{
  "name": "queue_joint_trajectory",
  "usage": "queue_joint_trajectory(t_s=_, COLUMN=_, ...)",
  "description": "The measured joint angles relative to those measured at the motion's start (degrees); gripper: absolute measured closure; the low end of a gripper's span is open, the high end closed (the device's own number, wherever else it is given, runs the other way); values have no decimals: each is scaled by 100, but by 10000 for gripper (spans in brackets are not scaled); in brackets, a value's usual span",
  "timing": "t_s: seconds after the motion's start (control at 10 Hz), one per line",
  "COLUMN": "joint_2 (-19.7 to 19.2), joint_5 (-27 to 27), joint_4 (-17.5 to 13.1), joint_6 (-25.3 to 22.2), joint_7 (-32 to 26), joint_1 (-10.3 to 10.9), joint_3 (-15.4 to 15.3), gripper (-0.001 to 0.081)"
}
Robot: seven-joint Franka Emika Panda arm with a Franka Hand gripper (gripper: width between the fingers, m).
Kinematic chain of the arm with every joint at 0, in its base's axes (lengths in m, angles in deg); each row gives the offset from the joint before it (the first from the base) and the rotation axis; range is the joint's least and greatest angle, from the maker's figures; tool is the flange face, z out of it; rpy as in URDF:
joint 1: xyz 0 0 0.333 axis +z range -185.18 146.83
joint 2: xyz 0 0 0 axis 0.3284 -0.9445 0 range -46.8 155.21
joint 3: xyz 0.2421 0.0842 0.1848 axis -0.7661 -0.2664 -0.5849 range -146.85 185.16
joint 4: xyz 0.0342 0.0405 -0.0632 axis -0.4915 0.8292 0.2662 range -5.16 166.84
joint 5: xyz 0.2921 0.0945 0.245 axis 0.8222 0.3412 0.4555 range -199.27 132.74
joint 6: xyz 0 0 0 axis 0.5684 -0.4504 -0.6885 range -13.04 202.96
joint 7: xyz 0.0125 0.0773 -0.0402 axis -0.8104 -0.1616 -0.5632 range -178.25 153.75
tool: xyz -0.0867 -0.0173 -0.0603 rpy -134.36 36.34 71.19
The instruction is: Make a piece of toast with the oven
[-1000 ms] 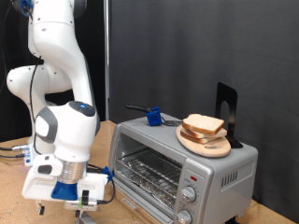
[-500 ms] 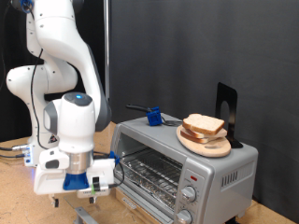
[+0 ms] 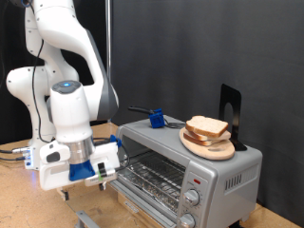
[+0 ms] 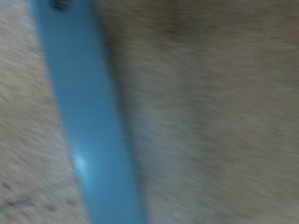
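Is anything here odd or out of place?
Mainly that the bread sits on a wooden plate on top of the oven, not inside it. The gripper hangs low in front of the oven. Nothing looks spilled or broken.

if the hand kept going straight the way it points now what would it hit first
Most likely the wooden tabletop: the hand points down beside the oven. The blurred wrist view shows the open oven door's handle above that surface, so it might meet that first; depth is unclear.
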Motion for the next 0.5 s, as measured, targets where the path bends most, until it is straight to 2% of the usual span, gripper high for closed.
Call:
queue_joint_trajectory(t_s=0.2, joint_2=466, joint_5=1366, joint_4=0, joint_6=-411, joint_7=-1530, joint_1=-2, joint_3=11, gripper=-3)
queue_joint_trajectory(t_s=0.4, joint_2=912, joint_5=2387, joint_4=-105, joint_6=-1597, joint_7=-2916, joint_1=-4, joint_3=211, gripper=-3)
queue_joint_trajectory(t_s=0.5, joint_2=1097, joint_5=2648, joint_4=-186, joint_6=-1953, joint_7=-3134, joint_1=-6, joint_3=295, gripper=-3)
